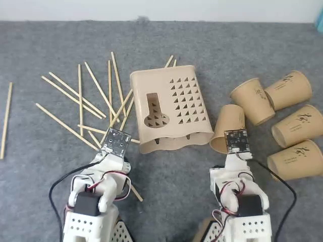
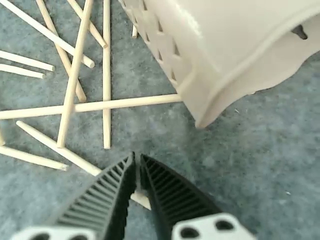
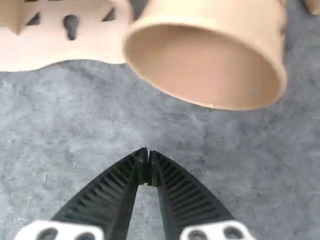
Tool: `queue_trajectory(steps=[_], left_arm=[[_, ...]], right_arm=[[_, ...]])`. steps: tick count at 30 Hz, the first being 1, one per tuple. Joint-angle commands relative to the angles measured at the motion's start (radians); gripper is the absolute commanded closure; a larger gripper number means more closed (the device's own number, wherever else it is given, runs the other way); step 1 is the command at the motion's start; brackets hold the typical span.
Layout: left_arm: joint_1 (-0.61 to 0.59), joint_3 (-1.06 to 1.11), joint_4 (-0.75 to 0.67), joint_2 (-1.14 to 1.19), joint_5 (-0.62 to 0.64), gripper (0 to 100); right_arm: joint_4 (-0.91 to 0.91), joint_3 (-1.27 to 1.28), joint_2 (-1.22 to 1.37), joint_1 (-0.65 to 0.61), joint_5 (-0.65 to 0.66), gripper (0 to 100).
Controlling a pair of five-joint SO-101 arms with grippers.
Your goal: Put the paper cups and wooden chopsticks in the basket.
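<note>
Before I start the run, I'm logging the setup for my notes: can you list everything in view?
paper cups: six, tan, five lying on their sides right of the basket, one partly hidden by the right arm.
wooden chopsticks: a dozen or so, pale wood, scattered left of the basket; one lies apart at the far left.
basket: one, beige, tipped over at mid-table.
table cover: one, grey, under everything.
left gripper: one, black, shut, over a chopstick near the basket's corner.
right gripper: one, black, shut, in front of the nearest cup's mouth.
</note>
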Motion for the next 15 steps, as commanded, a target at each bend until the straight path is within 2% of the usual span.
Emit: queue_trajectory(steps=[1, 8, 10, 13, 15], left_arm=[[-0.002, -0.090, 0.026, -0.006, -0.008, 99], [0.009, -0.111, -0.100, -0.006, -0.008, 97], [0.014, -0.113, -0.132, 0.000, -0.003, 91], [0.040, -0.111, -0.106, 0.000, 0.051, 79], [0.031, -0.119, -0.103, 0.000, 0.087, 77]], right_arm=[[0.013, -0.002, -0.015, -0.012, 0.009, 98.7], [0.013, -0.009, -0.013, 0.108, 0.009, 98.8], [0.015, -0.012, -0.015, 0.128, 0.006, 98.7], [0.004, -0.012, -0.015, 0.127, 0.008, 98.6], [-0.007, -0.012, -0.015, 0.127, 0.008, 98.6]])
